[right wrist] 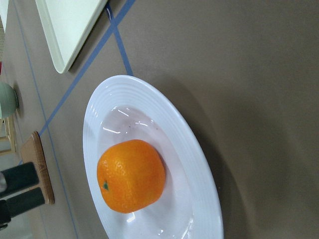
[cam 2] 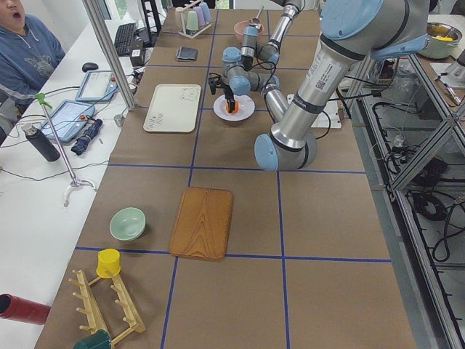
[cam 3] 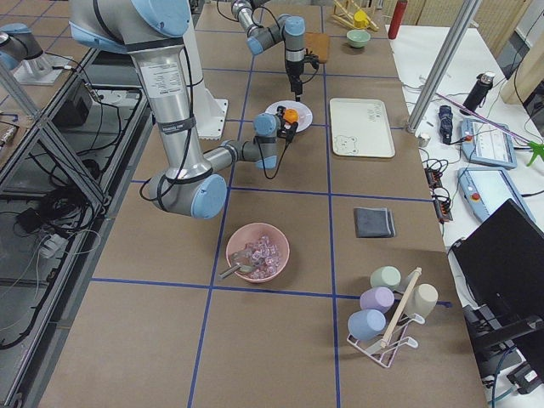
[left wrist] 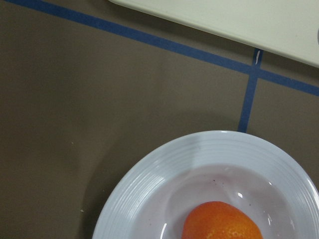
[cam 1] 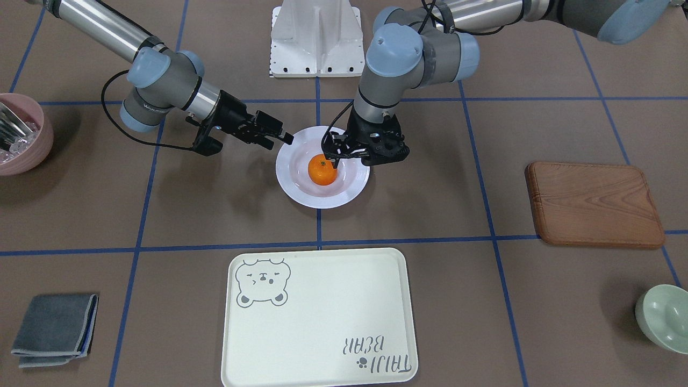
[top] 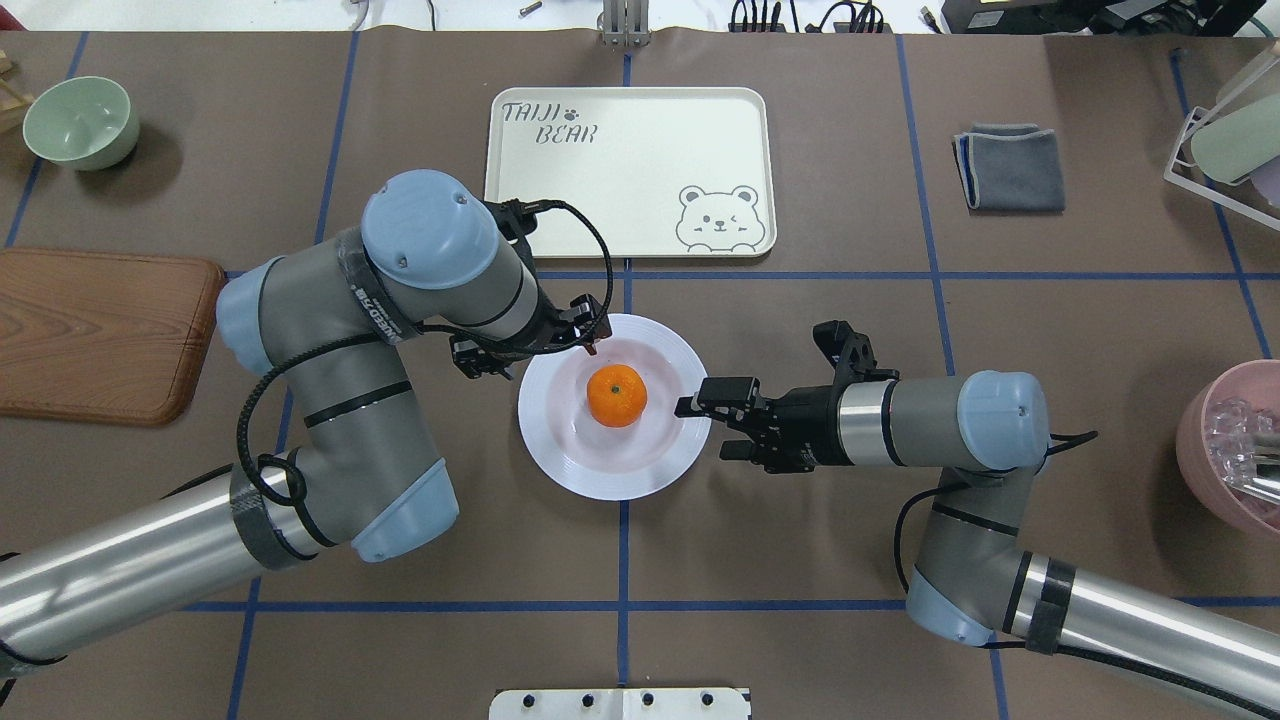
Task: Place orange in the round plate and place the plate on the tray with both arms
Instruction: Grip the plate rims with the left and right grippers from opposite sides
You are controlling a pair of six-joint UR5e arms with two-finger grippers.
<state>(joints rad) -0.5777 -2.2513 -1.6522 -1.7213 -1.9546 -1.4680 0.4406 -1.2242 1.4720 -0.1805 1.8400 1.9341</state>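
Orange [right wrist: 130, 175] stem: your right wrist view shows it, left doesn't; it points up.
Left claw [cam 1: 333, 156], right claw [top: 705, 428]: parted, empty.

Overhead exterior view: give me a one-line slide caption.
Orange sits in the round plate between the left gripper and right gripper; the tray lies beyond, not yet loaded.

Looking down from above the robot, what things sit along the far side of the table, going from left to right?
Green bowl → tray → folded grey cloth → cups on a rack at the right edge.
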